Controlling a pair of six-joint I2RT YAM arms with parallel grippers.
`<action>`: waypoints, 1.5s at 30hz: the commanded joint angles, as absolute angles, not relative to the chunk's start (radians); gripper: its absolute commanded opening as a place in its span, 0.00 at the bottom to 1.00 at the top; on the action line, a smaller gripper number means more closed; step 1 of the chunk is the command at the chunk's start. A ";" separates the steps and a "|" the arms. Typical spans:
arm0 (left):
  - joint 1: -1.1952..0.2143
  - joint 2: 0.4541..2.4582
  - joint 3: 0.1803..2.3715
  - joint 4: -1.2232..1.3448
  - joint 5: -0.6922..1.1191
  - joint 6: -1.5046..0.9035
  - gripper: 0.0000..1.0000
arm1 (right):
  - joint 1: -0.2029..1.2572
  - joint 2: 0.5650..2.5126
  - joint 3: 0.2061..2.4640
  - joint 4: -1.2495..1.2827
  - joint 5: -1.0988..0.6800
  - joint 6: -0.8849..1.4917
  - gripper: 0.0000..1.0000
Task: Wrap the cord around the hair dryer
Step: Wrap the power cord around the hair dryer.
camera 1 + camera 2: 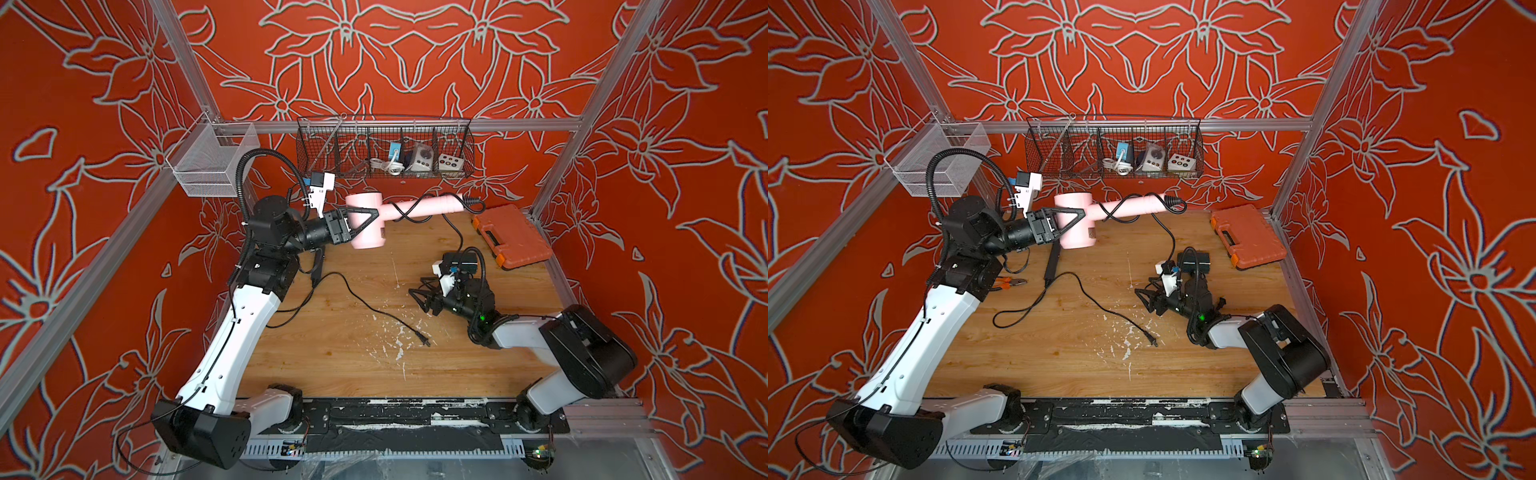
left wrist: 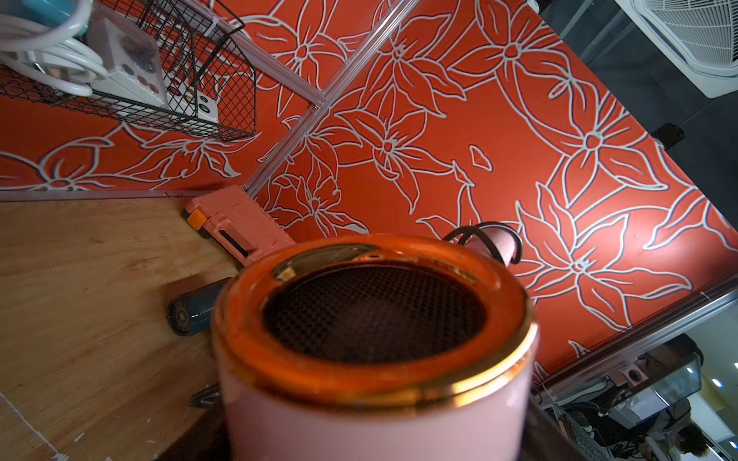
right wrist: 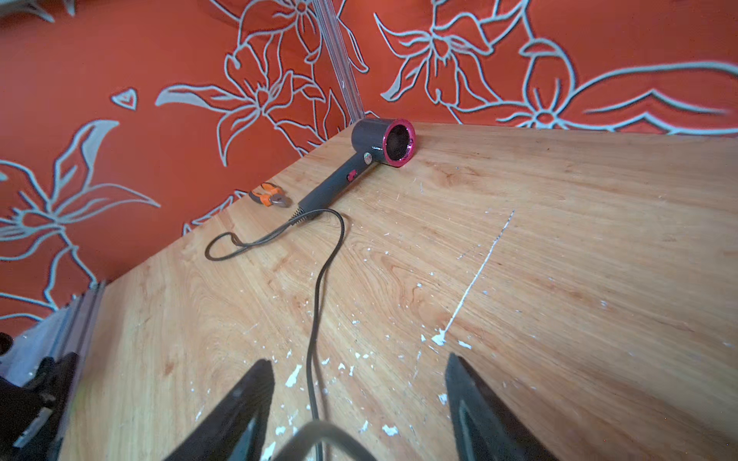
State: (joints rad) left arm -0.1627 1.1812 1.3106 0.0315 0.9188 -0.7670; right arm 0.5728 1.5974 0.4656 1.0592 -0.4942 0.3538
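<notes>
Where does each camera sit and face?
Top views: high over the arm bases, looking down on the table; both arms show whole, left gripper clamping the pink hair dryer.
Left wrist: on the left arm, facing past that dryer's barrel toward the orange case; only slivers of gripper fingers show.
Right wrist: low over the table, facing the dark hair dryer and pliers; the open right gripper shows.
Shared: both wrist views catch the table.

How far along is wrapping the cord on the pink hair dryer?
Done: left gripper holds the pink hair dryer up, cord crossing its handle in about one turn. In hand: right gripper open at the cord's hanging length. Left: winding the remaining slack.
</notes>
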 commanded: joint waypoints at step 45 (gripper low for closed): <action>0.027 1.235 1.258 -0.268 0.364 -0.410 0.00 | 1.159 1.445 1.396 -0.931 0.320 -0.113 0.00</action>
